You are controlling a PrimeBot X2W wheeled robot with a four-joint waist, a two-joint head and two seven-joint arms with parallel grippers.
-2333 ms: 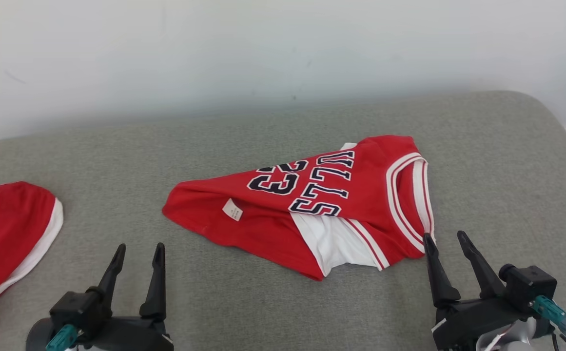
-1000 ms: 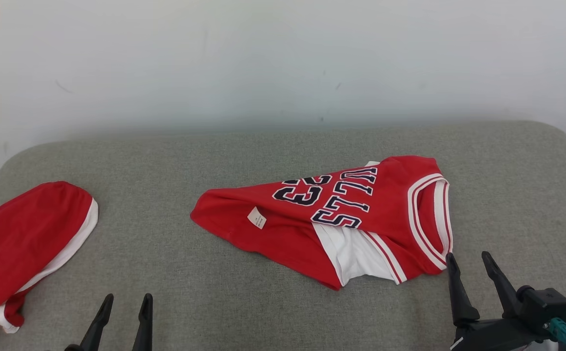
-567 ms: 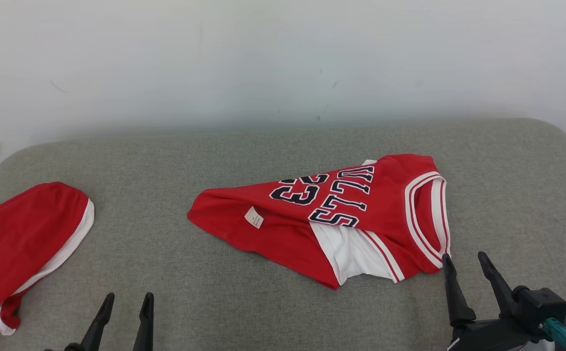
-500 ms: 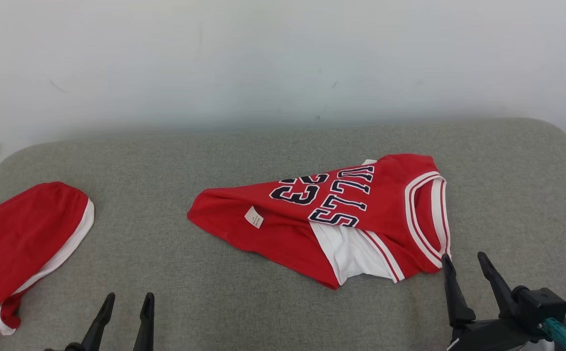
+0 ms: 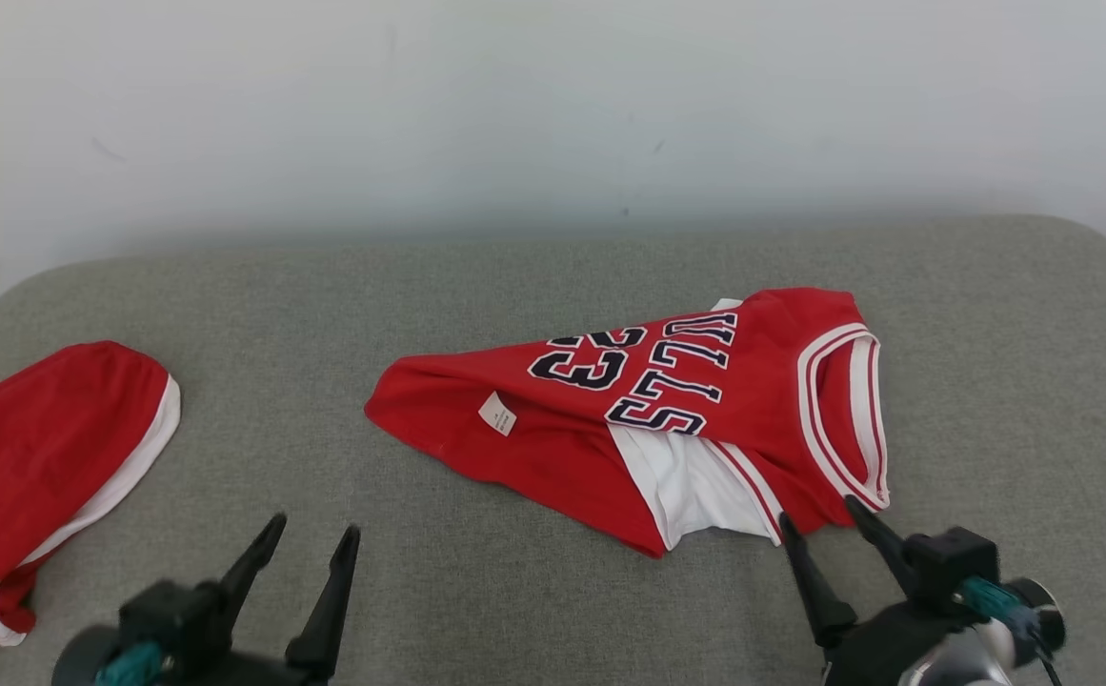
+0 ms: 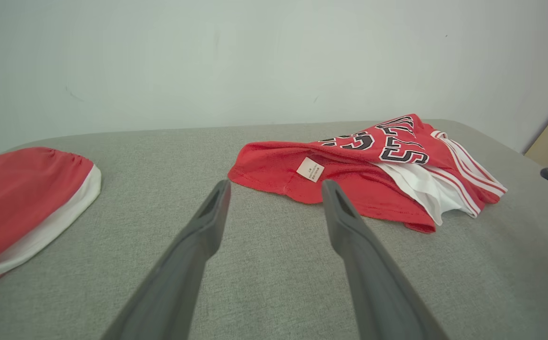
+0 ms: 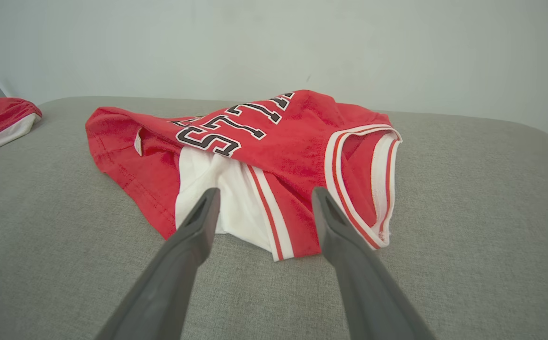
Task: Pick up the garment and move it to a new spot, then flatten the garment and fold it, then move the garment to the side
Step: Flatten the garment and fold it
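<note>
While left fingers (image 5: 252, 557) and right fingers (image 5: 805, 572) gape empty, left wrist catches jersey (image 6: 274, 172) label (image 6: 310, 169) — right wrist, neckline (image 7: 380, 179)

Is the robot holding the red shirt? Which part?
Nothing is held. The left gripper and the right gripper are both open, and the red shirt lies loose on the grey cushion.

The left gripper (image 5: 314, 526) is held low with jaws spread wide; the right gripper (image 5: 817, 511) is likewise spread, and tilted leftward.
</note>
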